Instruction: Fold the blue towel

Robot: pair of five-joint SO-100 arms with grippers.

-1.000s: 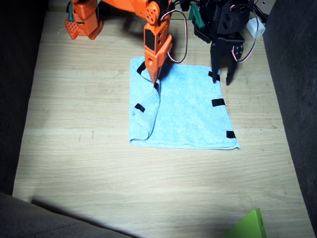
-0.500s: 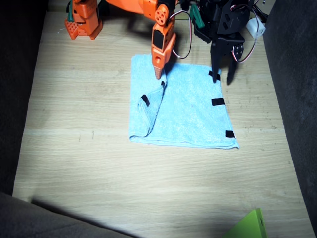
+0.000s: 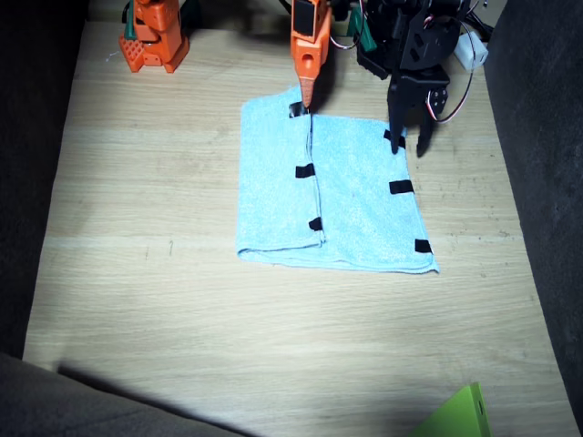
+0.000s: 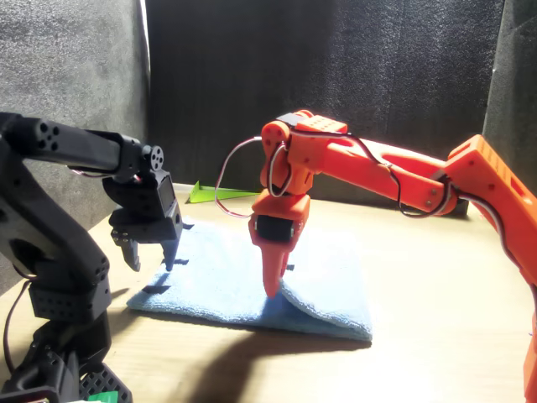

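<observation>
1. Fixed view shows the blue towel (image 3: 332, 196) lying flat on the wooden table (image 3: 182, 300), towards the far edge and between the two arms.
2. One side of the cloth is folded over onto the rest, so that its edge runs down the middle as a straight seam with black tape patches (image 3: 305, 170) along it.
3. A second row of black patches lines the opposite edge, under the left arm.
4. From the front view the towel (image 4: 327, 290) is a low, doubled layer with a soft rounded fold at its near edge.
5. The right gripper (image 3: 306, 98), orange, points straight down at the far end of the seam; its jaws are pressed together on the folded edge of the blue towel, which rises slightly to the tip.
6. In the front view this gripper (image 4: 271, 281) comes to a narrow point touching the cloth.
7. The left gripper (image 3: 411, 144), black, hangs over the far patched corner with its two fingers spread apart and nothing between them.
8. The front view shows it (image 4: 152, 259) just above the cloth, fingers parted.
9. A green object (image 3: 455, 414) pokes in at the near corner of the table, well apart from the towel.
10. No container is on the table.
</observation>
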